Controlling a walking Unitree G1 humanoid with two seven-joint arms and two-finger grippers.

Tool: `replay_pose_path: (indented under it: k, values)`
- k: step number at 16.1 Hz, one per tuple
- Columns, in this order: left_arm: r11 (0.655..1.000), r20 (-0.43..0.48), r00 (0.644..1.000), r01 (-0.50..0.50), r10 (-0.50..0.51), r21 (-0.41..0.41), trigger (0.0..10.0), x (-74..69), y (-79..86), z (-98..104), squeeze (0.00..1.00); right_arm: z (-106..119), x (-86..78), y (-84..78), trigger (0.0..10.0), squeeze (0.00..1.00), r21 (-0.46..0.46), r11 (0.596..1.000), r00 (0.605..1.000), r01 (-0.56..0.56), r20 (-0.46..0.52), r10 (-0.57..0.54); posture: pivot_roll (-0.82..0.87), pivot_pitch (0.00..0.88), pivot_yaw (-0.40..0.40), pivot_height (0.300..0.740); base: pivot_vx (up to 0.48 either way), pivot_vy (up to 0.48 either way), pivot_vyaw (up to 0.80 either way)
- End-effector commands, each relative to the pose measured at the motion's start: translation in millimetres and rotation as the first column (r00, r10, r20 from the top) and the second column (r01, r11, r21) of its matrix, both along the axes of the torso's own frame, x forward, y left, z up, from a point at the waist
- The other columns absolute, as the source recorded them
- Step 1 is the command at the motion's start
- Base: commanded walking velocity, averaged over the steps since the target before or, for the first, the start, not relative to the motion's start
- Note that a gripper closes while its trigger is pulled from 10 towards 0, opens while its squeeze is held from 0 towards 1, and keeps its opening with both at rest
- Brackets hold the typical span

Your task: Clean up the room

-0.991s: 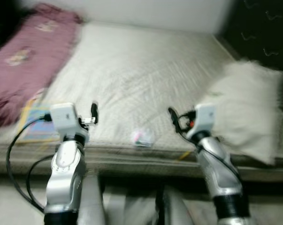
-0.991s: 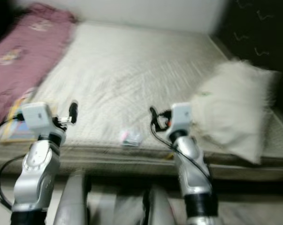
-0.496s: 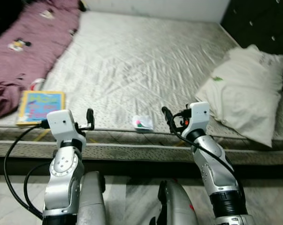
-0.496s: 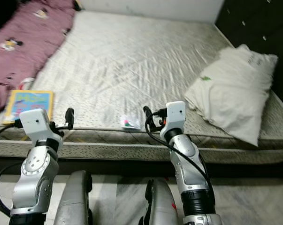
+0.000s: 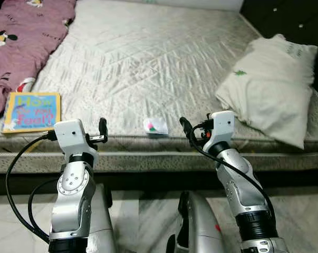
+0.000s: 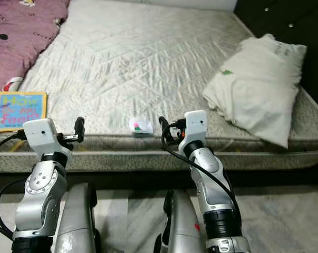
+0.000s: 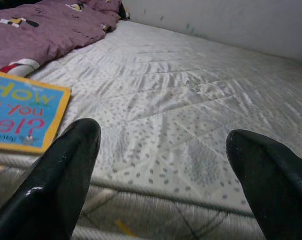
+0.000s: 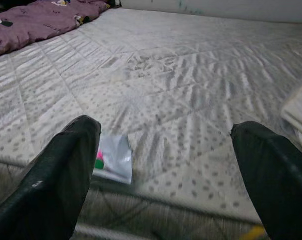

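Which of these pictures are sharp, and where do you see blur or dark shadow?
Both eye views are sharp: the title on the book can partly be read, and the small packet is clear. In both wrist views the near black fingers are soft, and the mattress is sharper. The headboard lies in dark shadow.
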State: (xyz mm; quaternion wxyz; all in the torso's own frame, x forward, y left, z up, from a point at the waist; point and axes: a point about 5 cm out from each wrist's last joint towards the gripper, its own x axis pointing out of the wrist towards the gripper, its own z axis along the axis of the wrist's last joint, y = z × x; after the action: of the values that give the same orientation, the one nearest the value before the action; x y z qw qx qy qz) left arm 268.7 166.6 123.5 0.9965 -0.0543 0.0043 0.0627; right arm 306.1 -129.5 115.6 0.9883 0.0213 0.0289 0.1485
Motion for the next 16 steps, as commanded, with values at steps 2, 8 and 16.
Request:
replay_pose_path:
  k: [2, 8, 16]
  values:
    - [1.0, 0.019, 1.0, 0.01, -0.009, -0.019, 10.0, 1.2, -1.8, 3.0, 0.0, -0.1, 1.3, 2.0, 10.0, 0.0, -0.033, 0.999, 0.999, -0.04, -0.001, 0.04, 0.04, 0.031, -0.094, 0.501, 0.0, 0.0, 0.38]
    - [0.999, 0.039, 0.999, 0.035, -0.034, -0.021, 10.0, 1.8, -3.3, 4.8, 0.0, -1.5, 1.8, 4.2, 10.0, 0.0, -0.027, 0.998, 0.999, -0.051, -0.004, 0.051, 0.05, 0.015, -0.089, 0.501, 0.047, 0.0, 0.43]
    - [0.998, 0.04, 0.998, 0.057, -0.056, -0.015, 10.0, 2.9, -4.1, 4.9, 0.0, -1.8, 2.6, 4.9, 10.0, 0.0, -0.014, 0.999, 0.999, -0.046, -0.004, 0.046, 0.05, 0.019, -0.087, 0.501, 0.377, 0.0, 0.0]
